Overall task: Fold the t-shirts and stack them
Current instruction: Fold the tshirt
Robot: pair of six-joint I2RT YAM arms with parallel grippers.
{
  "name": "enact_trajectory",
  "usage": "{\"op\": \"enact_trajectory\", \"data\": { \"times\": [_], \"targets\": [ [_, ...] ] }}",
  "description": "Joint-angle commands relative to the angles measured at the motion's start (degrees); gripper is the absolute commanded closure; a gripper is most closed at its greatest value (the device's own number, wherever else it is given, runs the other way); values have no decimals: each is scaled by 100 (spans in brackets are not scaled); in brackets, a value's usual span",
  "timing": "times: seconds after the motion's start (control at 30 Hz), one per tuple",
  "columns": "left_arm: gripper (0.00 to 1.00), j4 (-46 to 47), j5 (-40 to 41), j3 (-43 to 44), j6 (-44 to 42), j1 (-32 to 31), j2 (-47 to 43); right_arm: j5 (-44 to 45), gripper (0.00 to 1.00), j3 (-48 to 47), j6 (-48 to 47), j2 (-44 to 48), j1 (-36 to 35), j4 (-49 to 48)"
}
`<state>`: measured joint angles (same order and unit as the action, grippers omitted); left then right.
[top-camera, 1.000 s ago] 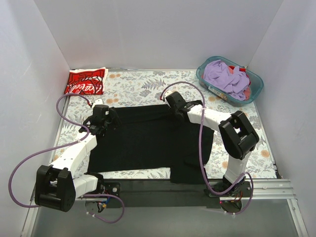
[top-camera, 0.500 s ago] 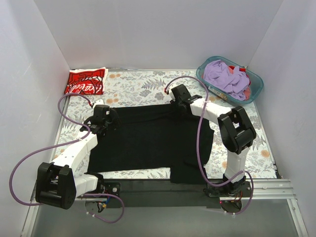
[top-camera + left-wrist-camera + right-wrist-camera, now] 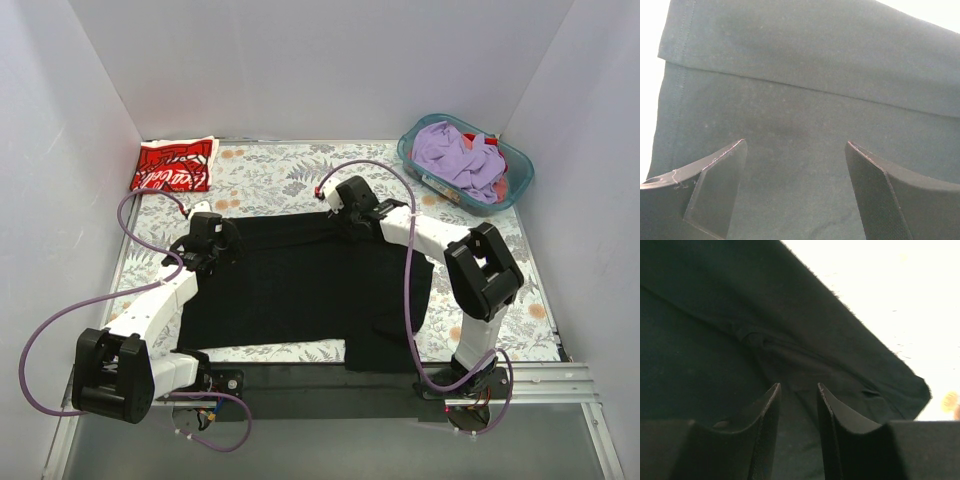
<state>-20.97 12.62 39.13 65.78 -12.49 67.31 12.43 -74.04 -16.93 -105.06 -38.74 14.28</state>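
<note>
The black t-shirt [image 3: 300, 285] lies spread flat in the middle of the flowered table, with a folded part hanging off the front right. The red t-shirt [image 3: 172, 165] with white lettering lies folded at the back left corner. My left gripper [image 3: 220, 240] is open just above the black shirt's far left corner; in the left wrist view [image 3: 796, 145] its fingers straddle flat black cloth [image 3: 805, 75] below a folded hem. My right gripper [image 3: 338, 218] is at the middle of the shirt's far edge; in the right wrist view [image 3: 799, 386] its fingers stand narrowly apart over wrinkled black cloth [image 3: 715, 340], gripping nothing.
A teal basket [image 3: 515, 190] with purple clothes [image 3: 455, 155] stands at the back right. White walls close in the table on three sides. Purple cables loop from both arms over the table.
My right gripper has shifted a little along the black shirt's far edge, first right and back, then left. The left arm has hardly moved.
</note>
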Motion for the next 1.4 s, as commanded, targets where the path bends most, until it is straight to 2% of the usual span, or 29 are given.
{"op": "enact_trajectory", "data": {
  "times": [0.0, 0.53, 0.73, 1.13, 1.27, 1.37],
  "targets": [
    [21, 23, 3, 7, -65, -17, 10, -284, 61, -75, -91, -243, 25, -145],
    [21, 32, -14, 7, -91, -17, 63, -469, 68, -163, -153, -701, 33, -136],
    [22, 32, -32, 15, -92, -17, 72, -610, 67, -5, -100, -455, 25, -110],
    [22, 23, -41, -2, -100, -17, 63, -329, 68, 56, -161, -639, 95, -110],
    [21, 23, -58, 7, -118, -17, 72, -346, 75, 74, -153, -648, 104, -101],
    [21, 23, -67, 6, -109, -17, 72, -442, 86, 118, -101, -587, 104, -93]
  ]
}}
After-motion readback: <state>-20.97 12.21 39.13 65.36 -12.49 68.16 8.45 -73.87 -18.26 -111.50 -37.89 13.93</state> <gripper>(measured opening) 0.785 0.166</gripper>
